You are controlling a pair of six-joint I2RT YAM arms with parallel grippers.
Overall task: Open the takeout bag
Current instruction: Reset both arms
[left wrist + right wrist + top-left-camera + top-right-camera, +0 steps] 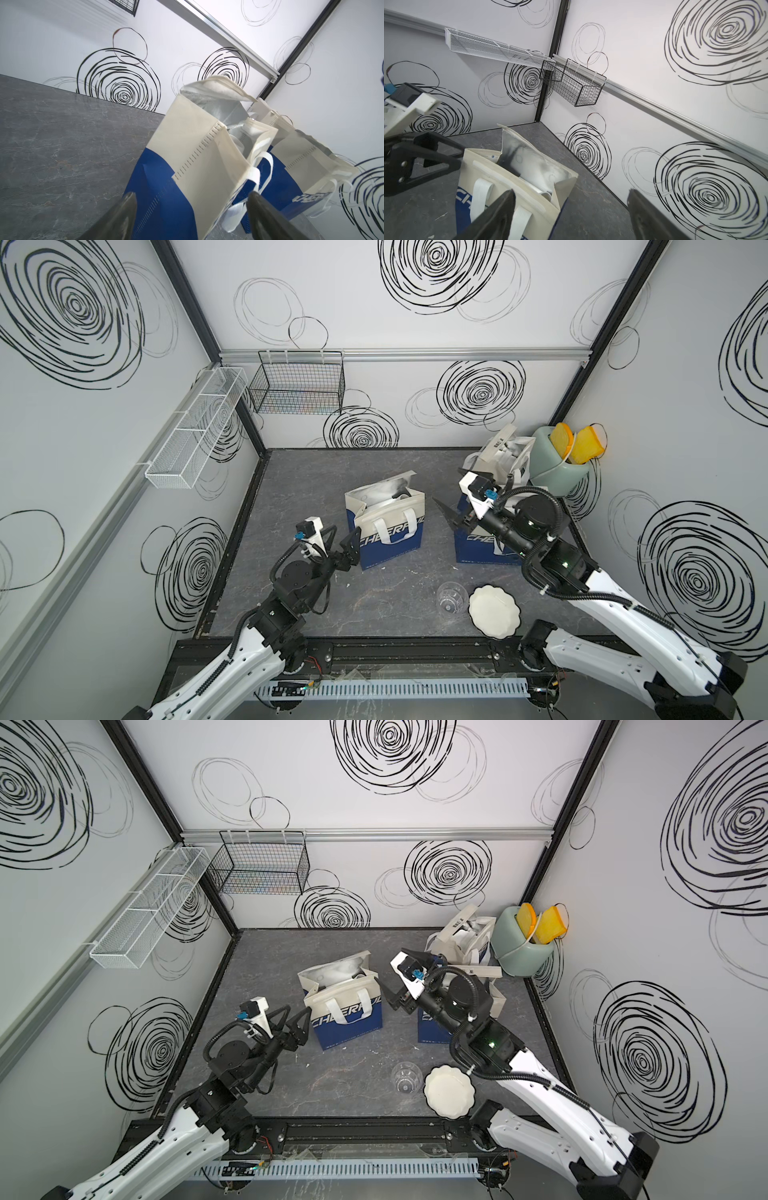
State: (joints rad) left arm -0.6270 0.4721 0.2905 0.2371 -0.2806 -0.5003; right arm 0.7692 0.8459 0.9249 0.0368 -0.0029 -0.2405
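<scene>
The takeout bag (384, 526) (343, 1006) stands mid-table: cream top, blue base, white handles. Its mouth gapes and the silver lining shows inside. My left gripper (343, 537) (291, 1021) hangs open just left of the bag's blue lower side. In the left wrist view the bag (193, 145) fills the space between the spread fingers (124, 214) without being pinched. My right gripper (446, 485) (401, 975) is open to the right of the bag, level with its top. The right wrist view looks down into the bag's mouth (529, 166), and nothing lies between the wide jaws.
A second, matching bag (478, 549) sits under the right arm and a third (505, 456) stands behind it. A green bin (555, 472) with yellow pieces is in the back right corner. A clear cup (451, 597) and a white plate (494, 610) lie near the front edge.
</scene>
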